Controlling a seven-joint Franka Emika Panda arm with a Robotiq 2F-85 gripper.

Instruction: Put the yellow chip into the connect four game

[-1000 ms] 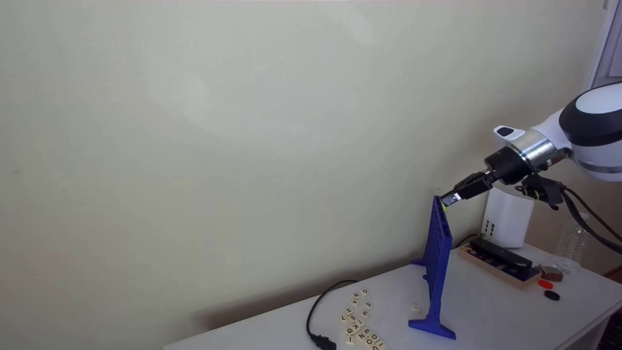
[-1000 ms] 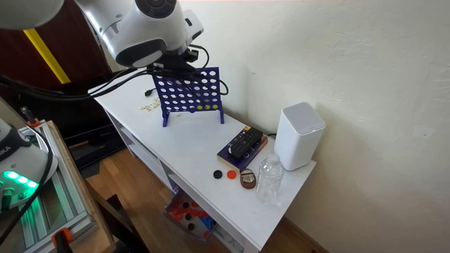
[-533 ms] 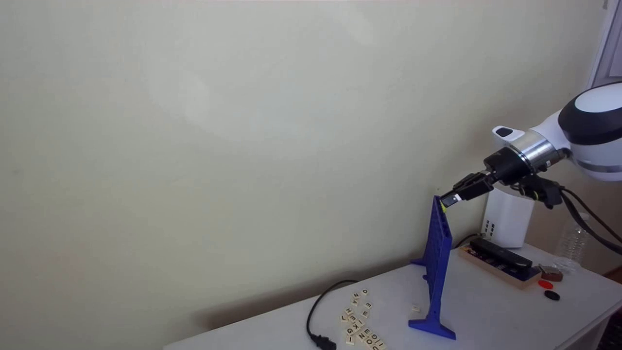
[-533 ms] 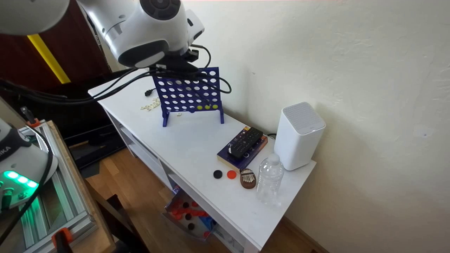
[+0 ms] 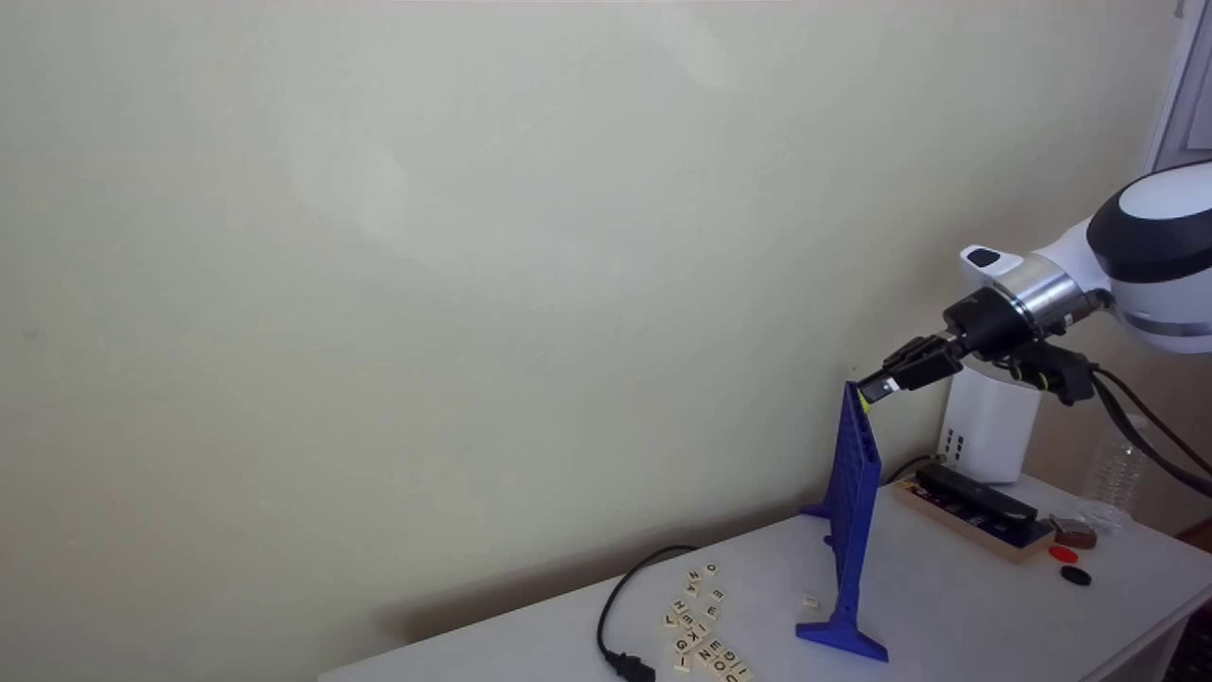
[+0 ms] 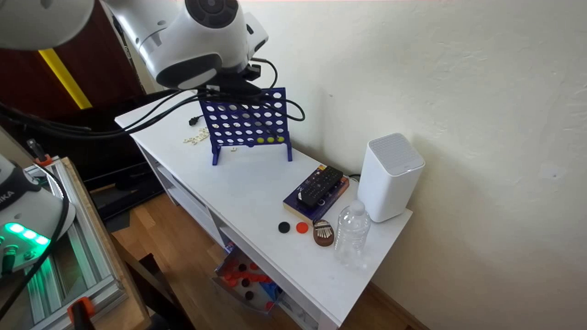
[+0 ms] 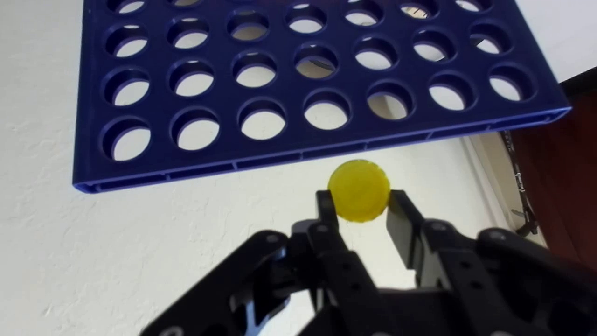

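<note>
- I have the yellow chip (image 7: pixel 358 191) in my gripper (image 7: pixel 362 196), the jaws clamped on its rim from two opposite sides.
- On my wrist feed the chip's flat face is turned to the camera; its lower half sits between the fingers (image 7: pixel 403 219) and its upper half juts past the tips toward the connect four game (image 7: pixel 289 91).
- The chip's leading rim is near the slotted top edge, with a strip of wall (image 7: pixel 186 242) showing between them in that view; I cannot tell which slot it lines up with.
- In an exterior view the gripper slants down to the top of the upright game, a bit of yellow under the fingertips; whether chip and board touch, I cannot tell.
- In an exterior view the arm (image 6: pixel 192 41) hides the held chip from me; three other yellow chips (image 6: pixel 270 140) sit side by side in the bottom row.
</note>
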